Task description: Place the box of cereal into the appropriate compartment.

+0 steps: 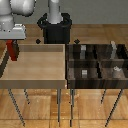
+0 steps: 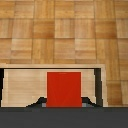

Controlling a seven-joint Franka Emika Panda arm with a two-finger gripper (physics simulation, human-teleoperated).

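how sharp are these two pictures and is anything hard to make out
Exterior view: low-resolution and soft, so the markers in the dark bin blur together. Wrist view: the red cereal box is crisp-edged but shows no markings, and the tool's fingers are mostly cut off by the dark band.

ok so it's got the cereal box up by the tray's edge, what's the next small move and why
Probably carry it across toward the exterior view's right. The gripper appears shut on the box of cereal, hanging at the light-wood tray's left edge, while the dark four-cell bin sits beyond the tray's other side. The cell with the tall pale slab is at its far right, so keep the height and move sideways.
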